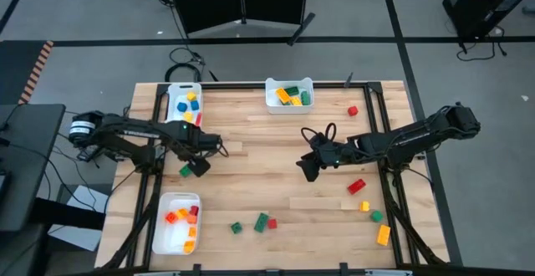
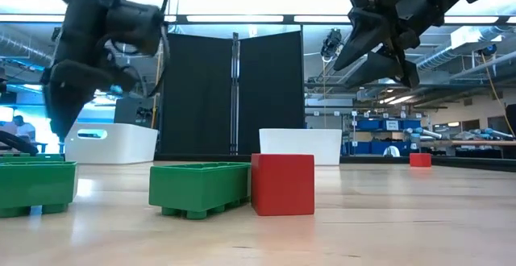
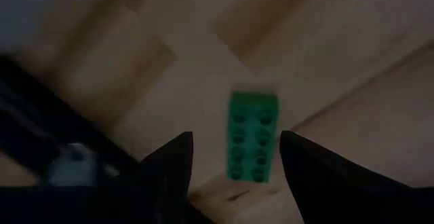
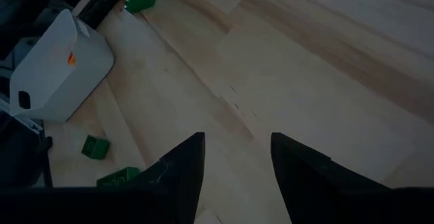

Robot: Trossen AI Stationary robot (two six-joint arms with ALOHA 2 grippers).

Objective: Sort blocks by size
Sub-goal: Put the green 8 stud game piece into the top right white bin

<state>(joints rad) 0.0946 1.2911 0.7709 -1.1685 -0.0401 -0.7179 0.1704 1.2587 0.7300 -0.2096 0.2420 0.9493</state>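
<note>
A green block [image 3: 252, 137], two studs wide and four long, lies flat on the wooden table [image 1: 251, 155] near its left side. My left gripper [image 3: 234, 176] hangs above it, pointing down and open, one finger on each side of the block without touching it. In the high view this gripper [image 1: 198, 164] partly covers the block [image 1: 185, 171]. My right gripper [image 1: 308, 167] hovers open over the middle of the table with nothing between its fingers [image 4: 183, 173]. Loose blocks lie near the front edge [image 1: 262, 222] and at the right [image 1: 357, 186].
White trays holding blocks stand at the far left [image 1: 173, 100], far middle [image 1: 270, 97] and near left [image 1: 164, 226]. A red block [image 1: 353, 110] lies at the far right. Yellow, green and orange blocks [image 1: 383, 235] lie at the near right. Bare wood lies between the two grippers.
</note>
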